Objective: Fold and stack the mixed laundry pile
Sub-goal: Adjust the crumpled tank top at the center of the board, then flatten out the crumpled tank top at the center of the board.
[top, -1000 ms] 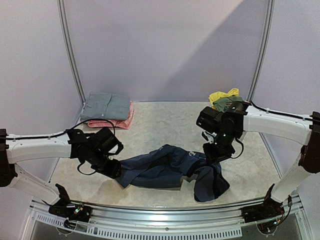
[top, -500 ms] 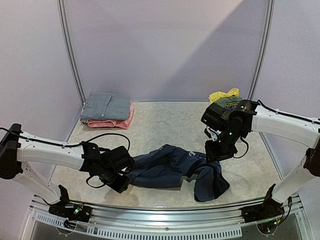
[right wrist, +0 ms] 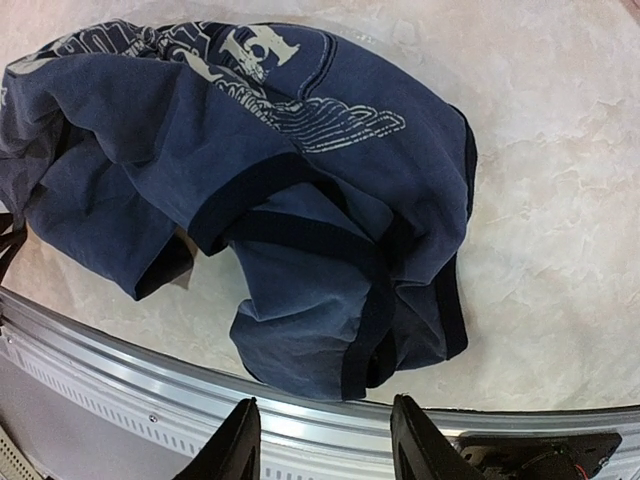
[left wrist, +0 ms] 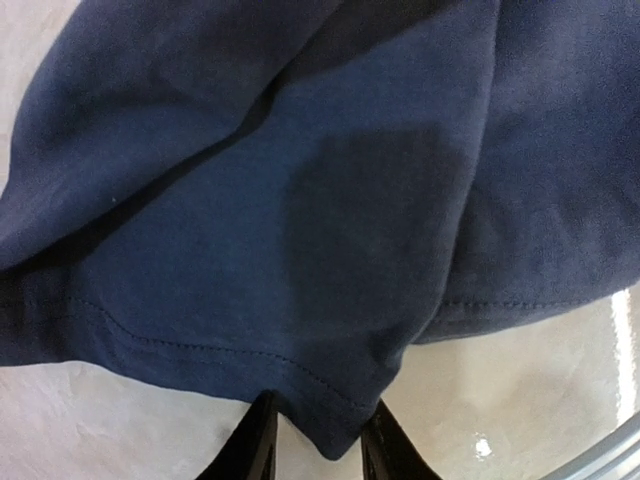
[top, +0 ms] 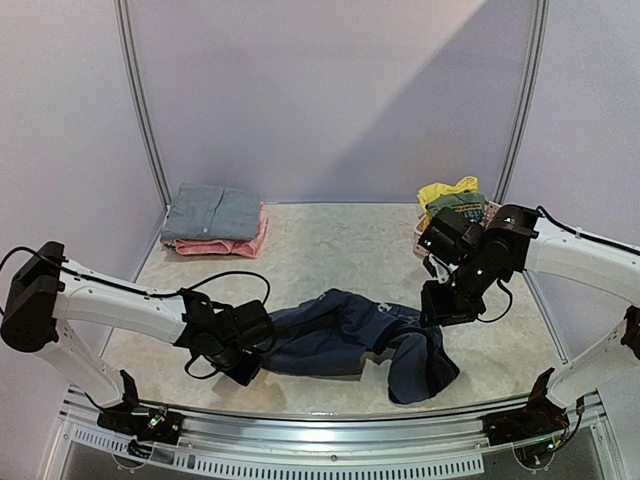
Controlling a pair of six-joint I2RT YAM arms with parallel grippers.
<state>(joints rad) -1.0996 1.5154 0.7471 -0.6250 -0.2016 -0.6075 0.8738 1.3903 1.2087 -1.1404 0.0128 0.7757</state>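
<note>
Where the navy top (top: 335, 340) lies crumpled near the front edge of the worktop (top: 340, 250), its left hem corner sits between the narrow fingers of the left hand (left wrist: 318, 448). The fingertips are in view, but I cannot tell whether they pinch the cloth. The right hand (right wrist: 325, 440) hangs above the top's right end, fingers apart, holding nothing. The white lettering (right wrist: 290, 100) is creased and unreadable. A folded grey shirt (top: 210, 210) rests on a pink piece (top: 245, 245) at the far left corner. At the far right edge, the right arm (top: 560, 250) partly hides a yellow piece (top: 447, 190) and a green tee (top: 455, 207).
</note>
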